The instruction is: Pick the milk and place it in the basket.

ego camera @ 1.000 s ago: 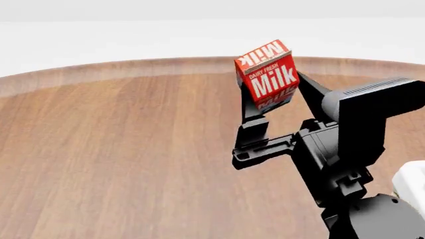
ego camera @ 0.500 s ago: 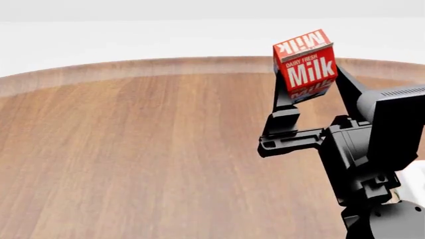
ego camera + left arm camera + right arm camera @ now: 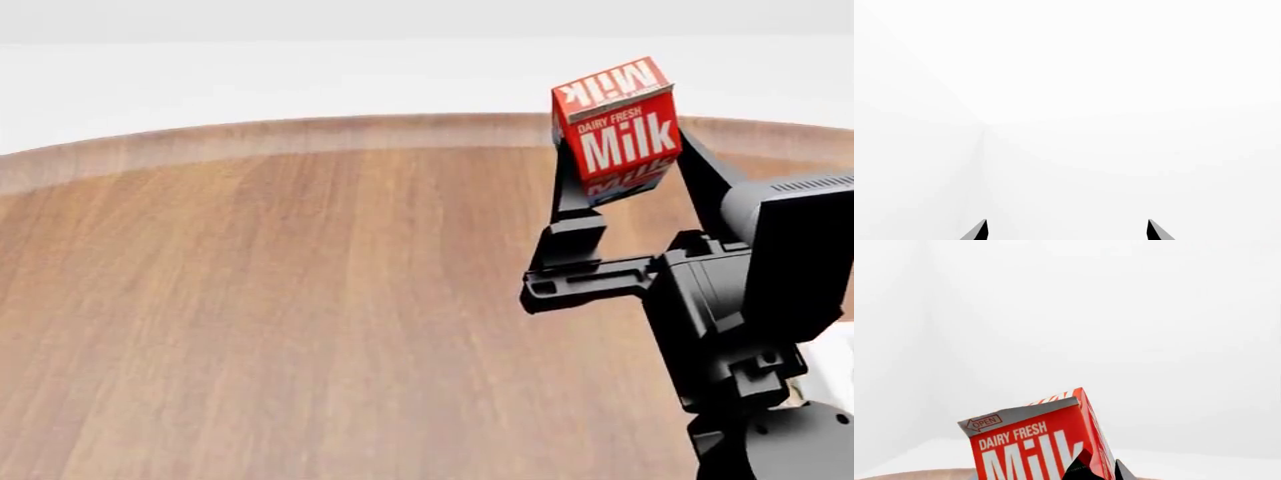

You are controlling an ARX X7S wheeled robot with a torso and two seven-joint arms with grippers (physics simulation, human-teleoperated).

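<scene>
The milk [image 3: 617, 132], a red gable-top carton with white "Milk" lettering, is held high above the round wooden table [image 3: 267, 300] at the right of the head view. My right gripper [image 3: 625, 170] is shut on it, one black finger on each side. The carton also shows in the right wrist view [image 3: 1037, 445], with a dark fingertip [image 3: 1084, 467] across its front. My left gripper [image 3: 1067, 231] is open and empty; only its two fingertips show against blank white. The basket shows only partly, at the right edge of the head view.
The table's far curved edge [image 3: 334, 130] runs across the head view, with a white floor beyond. The basket's white rim [image 3: 834, 375] shows partly at the right edge behind my right arm. The left wrist view shows only white walls.
My right gripper has carried the milk up and to the right over the last second. In the last half second it has hardly moved.
</scene>
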